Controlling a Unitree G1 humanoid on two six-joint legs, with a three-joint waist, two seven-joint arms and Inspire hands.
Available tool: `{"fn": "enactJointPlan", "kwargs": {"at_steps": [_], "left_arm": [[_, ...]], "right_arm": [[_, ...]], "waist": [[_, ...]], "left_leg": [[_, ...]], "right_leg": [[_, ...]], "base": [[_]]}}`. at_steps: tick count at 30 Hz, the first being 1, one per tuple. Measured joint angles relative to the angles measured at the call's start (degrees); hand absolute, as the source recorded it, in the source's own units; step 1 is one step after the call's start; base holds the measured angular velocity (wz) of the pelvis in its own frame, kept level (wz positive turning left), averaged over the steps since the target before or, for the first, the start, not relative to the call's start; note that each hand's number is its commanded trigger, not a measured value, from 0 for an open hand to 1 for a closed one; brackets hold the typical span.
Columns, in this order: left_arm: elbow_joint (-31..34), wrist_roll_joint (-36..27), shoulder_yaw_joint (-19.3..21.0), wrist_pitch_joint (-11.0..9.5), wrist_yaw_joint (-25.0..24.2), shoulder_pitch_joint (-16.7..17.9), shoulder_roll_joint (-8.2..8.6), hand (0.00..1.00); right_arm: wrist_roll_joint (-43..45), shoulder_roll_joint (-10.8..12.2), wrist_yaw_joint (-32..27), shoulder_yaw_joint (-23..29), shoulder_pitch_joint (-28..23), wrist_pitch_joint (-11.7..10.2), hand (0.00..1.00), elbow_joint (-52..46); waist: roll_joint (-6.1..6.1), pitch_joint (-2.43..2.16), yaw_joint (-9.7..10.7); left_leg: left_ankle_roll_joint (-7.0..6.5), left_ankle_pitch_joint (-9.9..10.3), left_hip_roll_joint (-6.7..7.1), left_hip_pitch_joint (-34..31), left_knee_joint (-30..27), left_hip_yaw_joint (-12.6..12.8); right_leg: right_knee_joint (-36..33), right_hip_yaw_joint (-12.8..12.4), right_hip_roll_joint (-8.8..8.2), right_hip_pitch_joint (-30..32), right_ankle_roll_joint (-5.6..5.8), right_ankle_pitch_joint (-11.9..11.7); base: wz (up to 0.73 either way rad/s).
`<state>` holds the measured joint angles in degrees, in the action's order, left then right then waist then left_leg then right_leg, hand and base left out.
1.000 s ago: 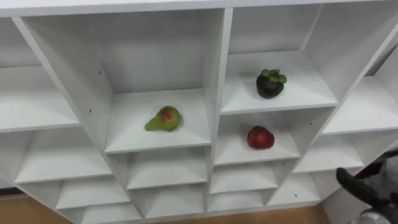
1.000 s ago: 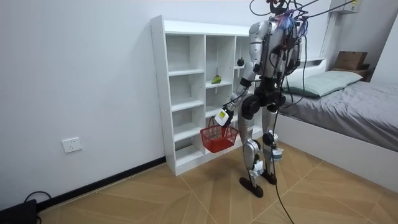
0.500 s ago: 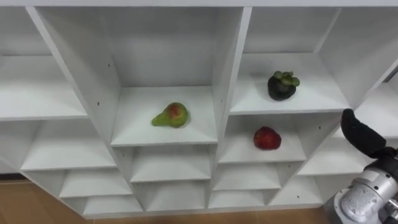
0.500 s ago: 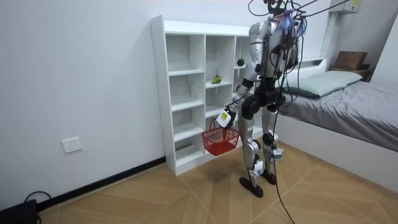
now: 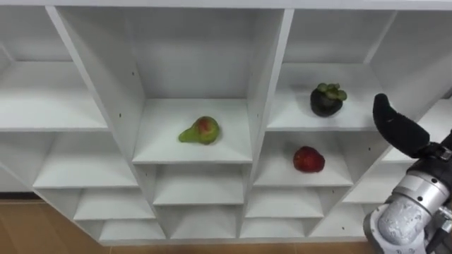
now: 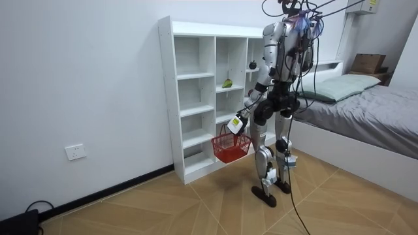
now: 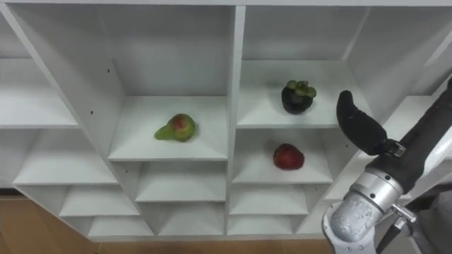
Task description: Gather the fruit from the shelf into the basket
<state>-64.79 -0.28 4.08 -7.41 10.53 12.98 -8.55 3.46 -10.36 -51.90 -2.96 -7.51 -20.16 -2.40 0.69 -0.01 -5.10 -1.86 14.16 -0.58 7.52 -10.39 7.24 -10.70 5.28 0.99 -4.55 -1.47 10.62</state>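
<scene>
Right eye view: open-fingered right hand [image 7: 360, 130] at mangosteen [image 7: 296, 97] compartment's right edge; left hand [image 6: 236, 123] round basket [image 6: 230, 147] handle.

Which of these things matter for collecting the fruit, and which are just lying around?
For the job: pear, mangosteen, red fruit, white closet, red basket in the left hand, right hand open beside the shelves.
Lying about: bed, cardboard box, wall socket.
</scene>
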Motion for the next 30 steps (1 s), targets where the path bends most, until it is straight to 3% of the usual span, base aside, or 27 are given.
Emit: {"fn": "enactJointPlan", "kwargs": {"at_steps": [12,22,30], "left_arm": [[-0.9,1.0,-1.1,0.0,0.1,-0.1,0.03,1.00],[-0.9,1.0,-2.1,-0.1,-0.1,-1.0,0.09,1.00],[-0.9,0.8,-2.6,-0.1,-1.3,-1.1,0.03,1.00]], "right_arm": [[14.9,-1.6,4.3,-5.2,0.0,0.1,0.00,-4.8],[15.0,-1.6,7.1,-6.5,0.0,0.1,0.00,-4.8],[14.8,-1.8,9.5,-7.8,-0.3,0.2,0.00,-2.1]], "waist": [[-0.02,-0.05,-0.3],[-0.25,0.21,-0.7],[0.23,0.30,-0.7]], "left_leg": [[0.01,0.0,0.14,0.8,0.8,0.0],[0.01,0.0,-0.01,1.2,0.9,0.0],[0.01,0.0,-0.01,1.4,0.8,0.0]], "right_leg": [[0.1,-0.2,0.19,-0.8,-0.06,0.0],[0.1,-0.3,0.17,-1.2,-0.06,-0.1],[0.1,-0.2,0.13,-1.4,-0.09,-0.1]], "base": [[0.00],[0.00],[0.00]]}}
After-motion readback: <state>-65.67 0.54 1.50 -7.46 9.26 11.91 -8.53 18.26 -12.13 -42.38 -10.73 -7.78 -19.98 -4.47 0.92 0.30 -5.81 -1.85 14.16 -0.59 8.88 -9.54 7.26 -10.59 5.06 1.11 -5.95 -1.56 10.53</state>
